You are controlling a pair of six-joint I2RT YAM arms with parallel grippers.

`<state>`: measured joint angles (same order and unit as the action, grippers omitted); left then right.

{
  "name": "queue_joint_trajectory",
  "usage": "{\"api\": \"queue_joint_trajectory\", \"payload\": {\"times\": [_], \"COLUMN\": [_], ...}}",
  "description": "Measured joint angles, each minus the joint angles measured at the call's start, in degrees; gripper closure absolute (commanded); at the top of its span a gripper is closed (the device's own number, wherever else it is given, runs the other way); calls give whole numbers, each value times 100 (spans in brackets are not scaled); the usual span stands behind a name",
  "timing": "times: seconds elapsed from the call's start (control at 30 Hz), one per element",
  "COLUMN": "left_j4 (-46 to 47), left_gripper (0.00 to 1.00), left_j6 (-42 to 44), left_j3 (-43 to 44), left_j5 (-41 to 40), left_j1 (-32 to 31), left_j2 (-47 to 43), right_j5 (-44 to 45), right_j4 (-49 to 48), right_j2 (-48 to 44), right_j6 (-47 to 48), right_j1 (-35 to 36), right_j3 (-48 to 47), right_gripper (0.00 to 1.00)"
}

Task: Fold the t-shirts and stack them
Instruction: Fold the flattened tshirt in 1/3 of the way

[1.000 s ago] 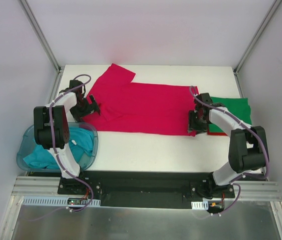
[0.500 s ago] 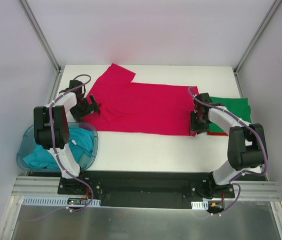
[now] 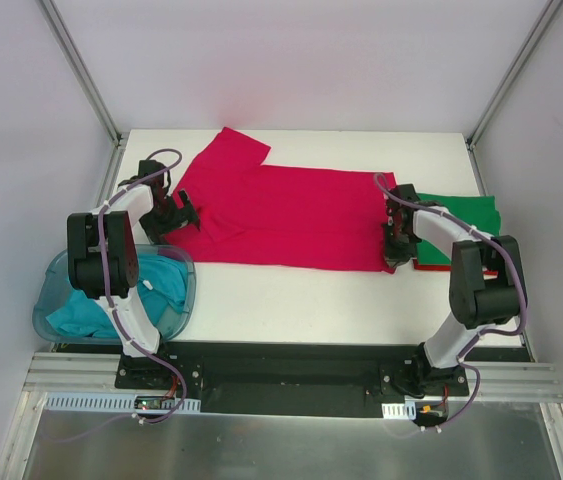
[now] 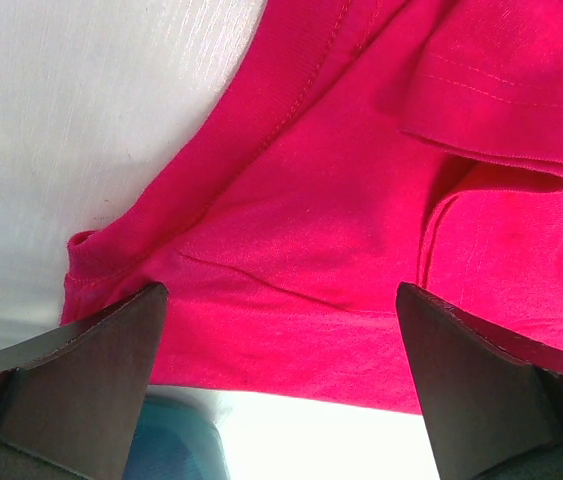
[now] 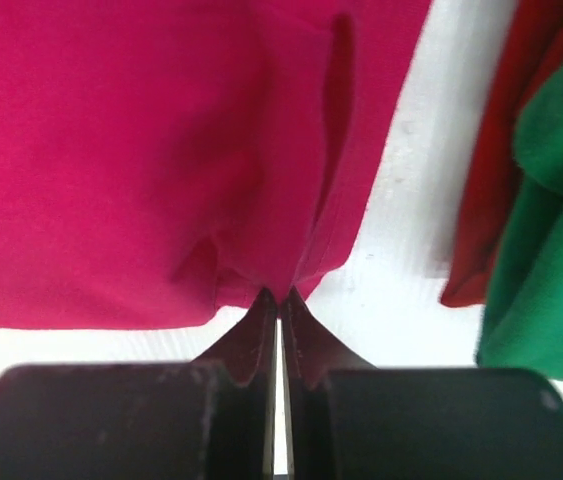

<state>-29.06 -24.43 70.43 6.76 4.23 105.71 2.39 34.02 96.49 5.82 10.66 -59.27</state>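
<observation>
Folding of the crimson red short-sleeved cloth t-shirt (image 3: 281, 215), spread across the middle of the white tabletop (image 3: 291, 290), looks to be just starting. The right gripper (image 5: 279, 295) is clenched on its near right hem. The left gripper (image 4: 281, 300) stands wide apart over the near left corner, grasping nothing. Next, I judge, it must close there so both lift together. A folded green cloth t-shirt (image 3: 466, 215) lies at the right. Plain white walls (image 3: 291, 60) enclose the tabletop.

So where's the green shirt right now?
In the top view, the green shirt lies at the table's right edge atop a folded red shirt, beside the right gripper pinching the crimson shirt.
</observation>
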Motion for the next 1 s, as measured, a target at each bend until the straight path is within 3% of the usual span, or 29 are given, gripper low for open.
{"api": "queue_joint_trajectory", "payload": {"times": [0.4, 0.53, 0.57, 0.73, 0.8, 0.83, 1.0], "left_j4": [20, 52, 52, 61, 76, 76, 103], "left_gripper": [1, 1, 1, 1, 1, 1, 1], "left_j6": [0, 9, 22, 74, 90, 90, 105], "left_j3": [-26, -98, -114, -170, -201, -214, -273], "left_j5": [-98, -120, -138, -140, -138, -138, -129], "left_j1": [44, 50, 55, 90, 96, 103, 111], "left_j2": [-13, -76, -85, -131, -160, -175, -212], "right_j5": [664, 800, 835, 793, 570, 402, -846], "right_j4": [560, 717, 767, 984, 1005, 1008, 634], "right_j2": [4, 7, 7, -22, -149, -267, -1045], "right_j6": [57, 74, 81, 85, 101, 103, 83], "right_j1": [-258, -262, -271, -293, -291, -284, -140], "right_j3": [-271, -282, -284, -365, -374, -374, -374], "right_gripper": [92, 66, 55, 37, 21, 4, 4]}}
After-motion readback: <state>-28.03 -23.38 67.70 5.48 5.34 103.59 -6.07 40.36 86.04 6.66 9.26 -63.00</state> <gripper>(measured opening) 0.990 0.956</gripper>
